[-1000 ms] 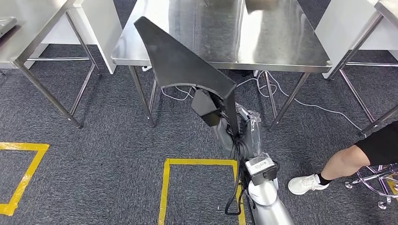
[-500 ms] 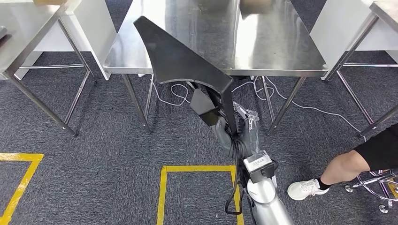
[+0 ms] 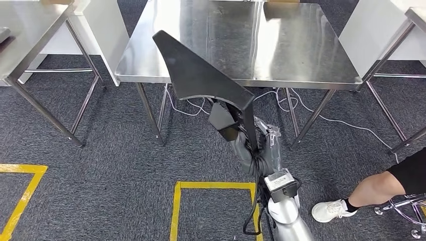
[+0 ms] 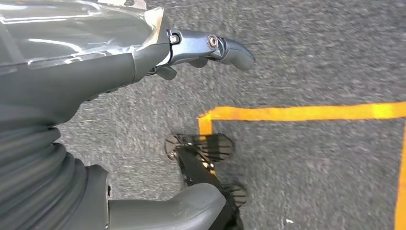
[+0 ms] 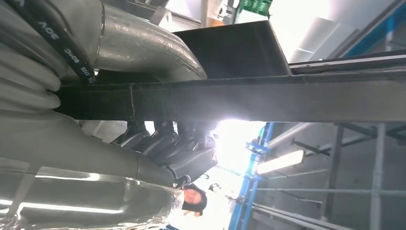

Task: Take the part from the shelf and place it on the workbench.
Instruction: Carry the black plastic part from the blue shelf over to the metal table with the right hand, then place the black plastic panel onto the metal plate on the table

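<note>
Gripping the black part (image 3: 201,75), right robot hand (image 3: 228,123) raised on an upward-reaching arm; part held aloft before the steel surface (image 3: 301,55). Left robot hand (image 4: 143,62) hanging over carpet, fingers apart, holding nothing.

Workbench (image 3: 301,55) lower in view: camera shift.

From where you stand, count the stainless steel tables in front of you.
3. The middle steel table stands straight ahead, past the black angular part; a second table is at far left, and a third at far right, both cut off.
</note>
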